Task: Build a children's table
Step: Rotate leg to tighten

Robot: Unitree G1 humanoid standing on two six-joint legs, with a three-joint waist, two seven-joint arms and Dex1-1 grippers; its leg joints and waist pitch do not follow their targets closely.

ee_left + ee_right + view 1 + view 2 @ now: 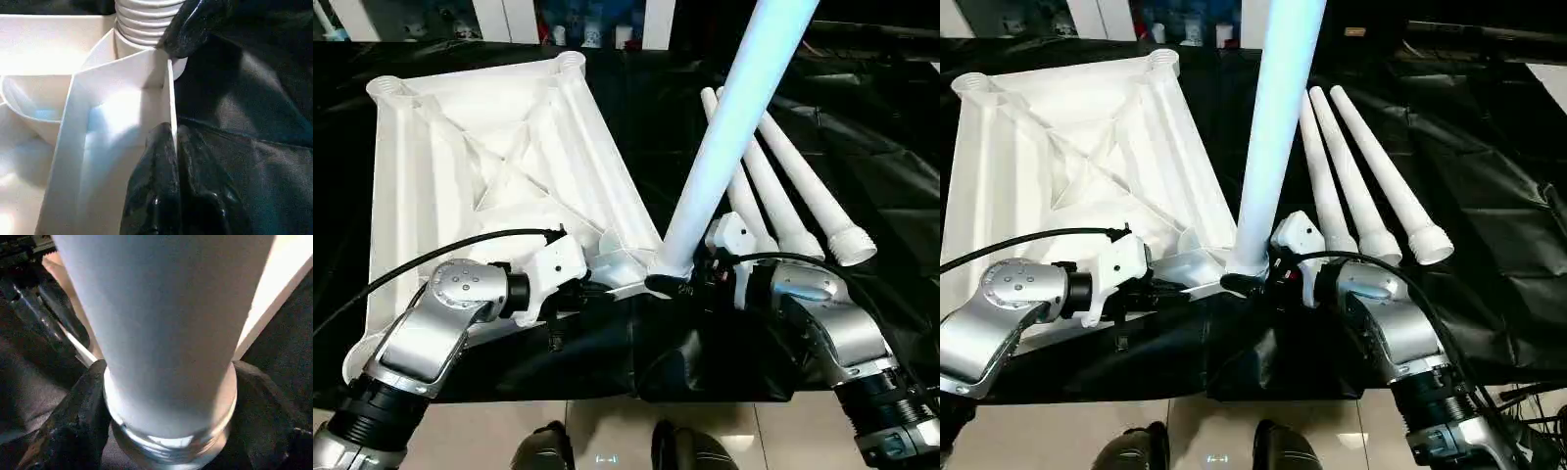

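Observation:
The white tabletop [460,157] lies upside down on black cloth, ribbed underside up. One white leg [724,127] stands upright at the tabletop's near right corner, its ribbed end [142,24] at the corner socket. My right gripper [671,284] is shut on this leg's base, with a black finger [83,406] on each side of the collar. My left gripper [173,142] is shut on a thin upright wall [168,93] of the tabletop just beside that corner. Three more legs [793,196] lie side by side to the right.
Black cloth [881,147] covers the work surface and hangs over its near edge [705,382]. My feet [607,450] stand on the tiled floor below. Round sockets [570,61] mark the tabletop's far corners. Furniture stands beyond the far edge.

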